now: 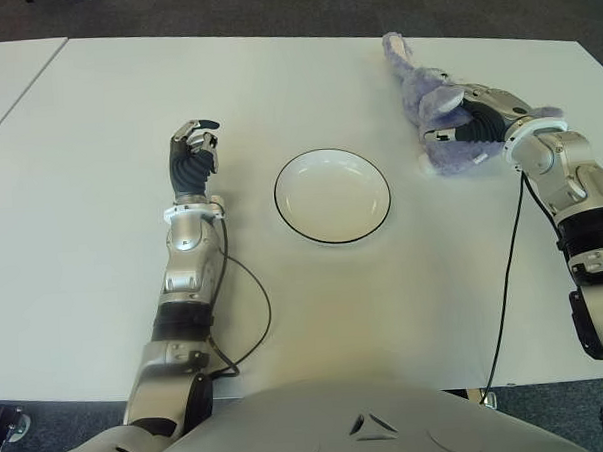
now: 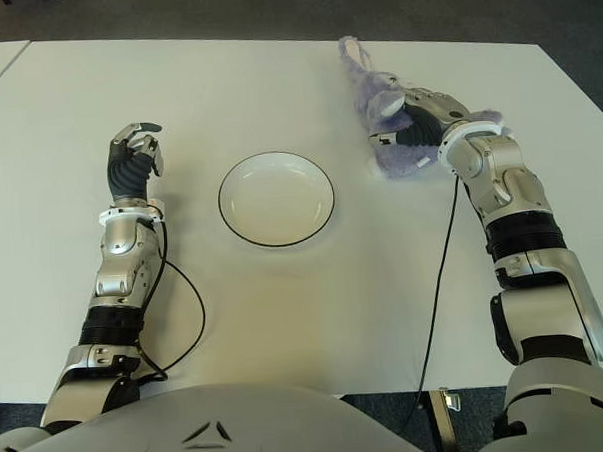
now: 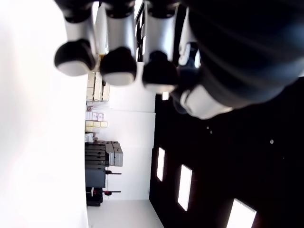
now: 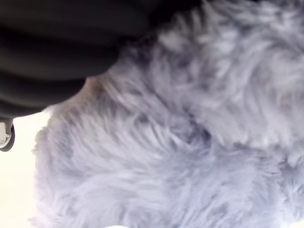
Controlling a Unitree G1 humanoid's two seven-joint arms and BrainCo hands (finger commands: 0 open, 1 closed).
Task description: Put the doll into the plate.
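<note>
A fluffy purple doll (image 1: 414,89) lies on the white table at the far right, its ear pointing away from me. My right hand (image 1: 474,118) is on top of it, fingers curled round its body. Purple fur (image 4: 166,142) fills the right wrist view, pressed against the dark palm. A white plate (image 1: 332,197) with a thin dark rim sits at the table's middle, left of the doll, and holds nothing. My left hand (image 1: 192,156) shows left of the plate with its fingers (image 3: 114,66) curled and nothing in them.
The white table (image 1: 96,115) stretches wide around the plate. Another table (image 1: 5,79) adjoins at the far left. Black cables run along both forearms over the table's near part. Dark floor lies beyond the far edge.
</note>
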